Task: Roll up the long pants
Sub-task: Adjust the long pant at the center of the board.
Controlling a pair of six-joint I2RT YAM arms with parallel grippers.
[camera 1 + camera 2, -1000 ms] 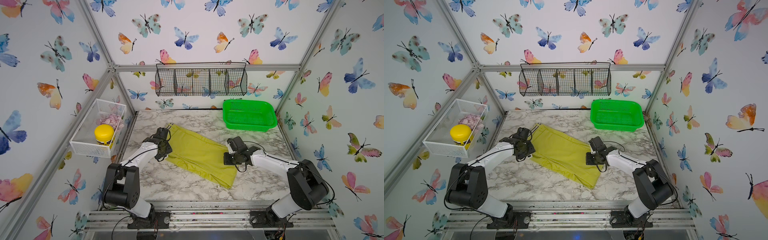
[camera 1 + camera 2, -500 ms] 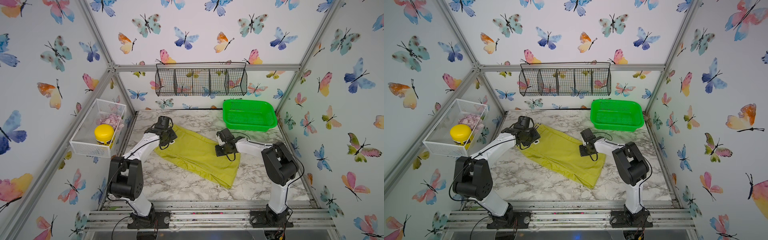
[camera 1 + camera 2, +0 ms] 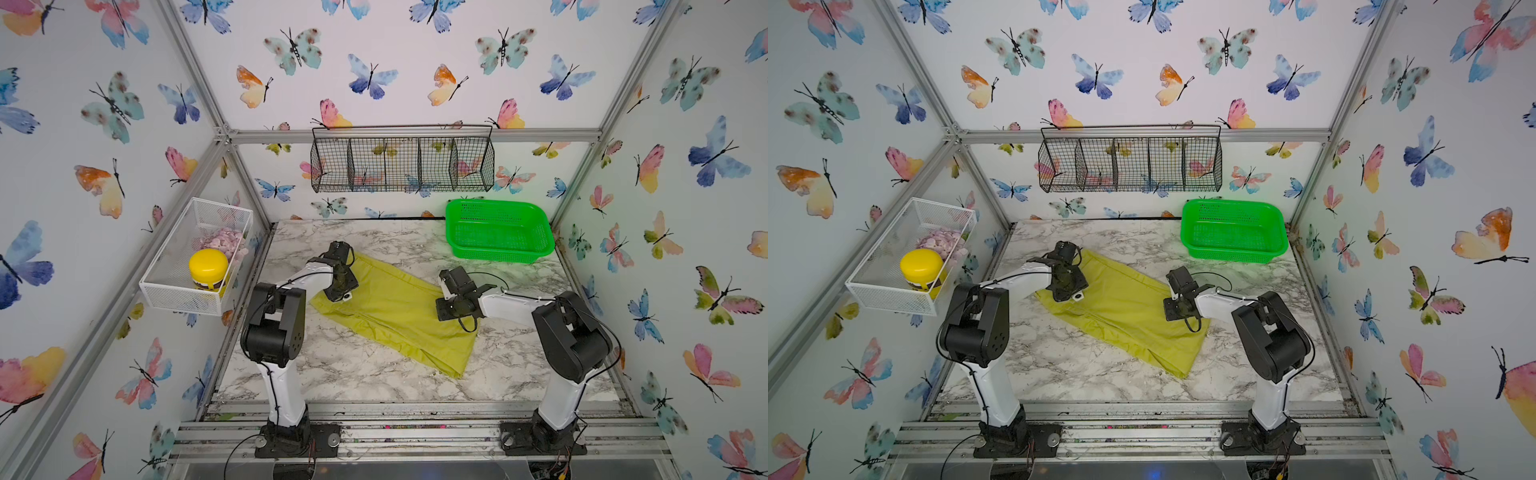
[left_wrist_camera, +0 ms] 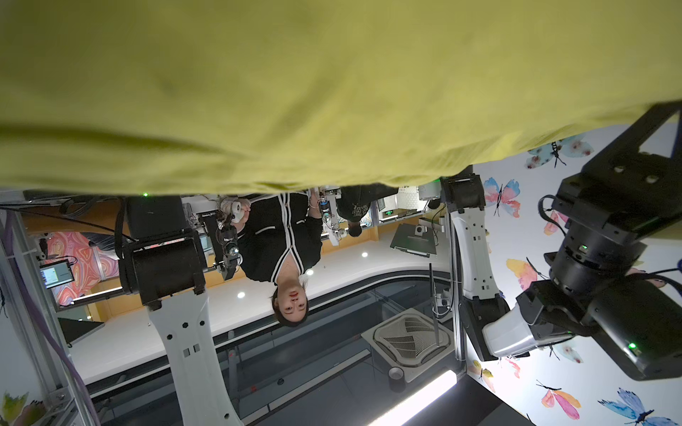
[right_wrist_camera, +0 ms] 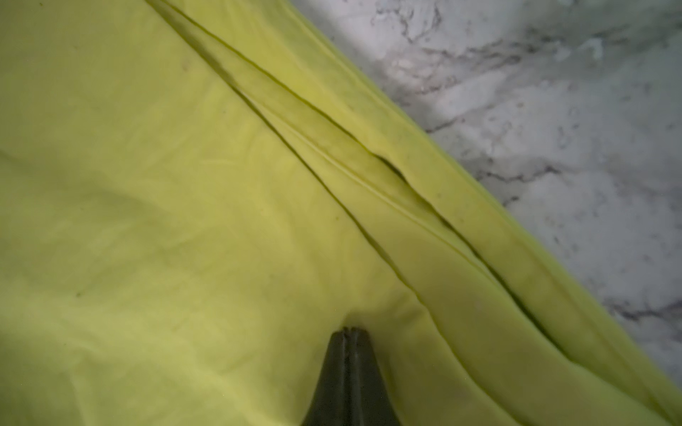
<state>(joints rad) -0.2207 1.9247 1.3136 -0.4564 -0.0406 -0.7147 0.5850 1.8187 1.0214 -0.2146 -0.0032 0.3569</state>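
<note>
Garment: yellow-green cloth long pants (image 3: 395,309) lie folded flat on the marble bench (image 3: 353,374), slanting in front of the bright green plastic basket (image 3: 496,254).
Right arm: right end effector (image 5: 348,333) is clenched, its tips pressing the basket-side edge, likely to pin it.
Left arm: left end effector (image 3: 341,286) is over the end well apart from the basket. Draped cloth hides its grip, so I cannot tell its state; it is perhaps lifting the cloth to start the roll.

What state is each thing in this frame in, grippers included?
long pants: unrolled, lying flat on the marble table.
left gripper: at the pants' back-left end; opening hidden.
right gripper: shut, tips pressing into the pants.
green basket: empty, upright on the table.
wire rack: hanging on the back wall, empty.
yellow-lidded jar: upright, lid on, in the white mesh basket.
</note>
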